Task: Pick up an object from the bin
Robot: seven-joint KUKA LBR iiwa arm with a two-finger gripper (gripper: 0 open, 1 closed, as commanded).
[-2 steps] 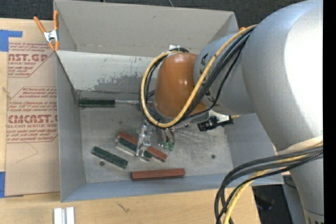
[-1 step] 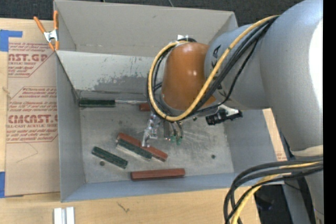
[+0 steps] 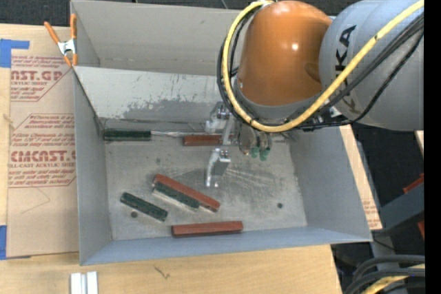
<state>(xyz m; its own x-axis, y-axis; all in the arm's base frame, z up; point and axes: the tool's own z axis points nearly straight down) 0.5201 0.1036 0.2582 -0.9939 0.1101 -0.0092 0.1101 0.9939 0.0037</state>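
My gripper (image 3: 214,177) hangs low over the middle of the bin floor, just below the orange cover. A short red-brown stick (image 3: 200,140) lies just behind it, near the back wall. Just left of and in front of the gripper, a red-brown stick (image 3: 195,193) and a dark green stick (image 3: 175,195) lie side by side on a slant. The gripper's tip is close to their right end, and nothing shows in its grasp.
A dark green stick (image 3: 127,135) lies at the back left, with a thin metal rod running right from it. Another dark green stick (image 3: 143,207) lies at the front left. A long red-brown stick (image 3: 207,228) rests along the front wall. The arm covers the bin's right back.
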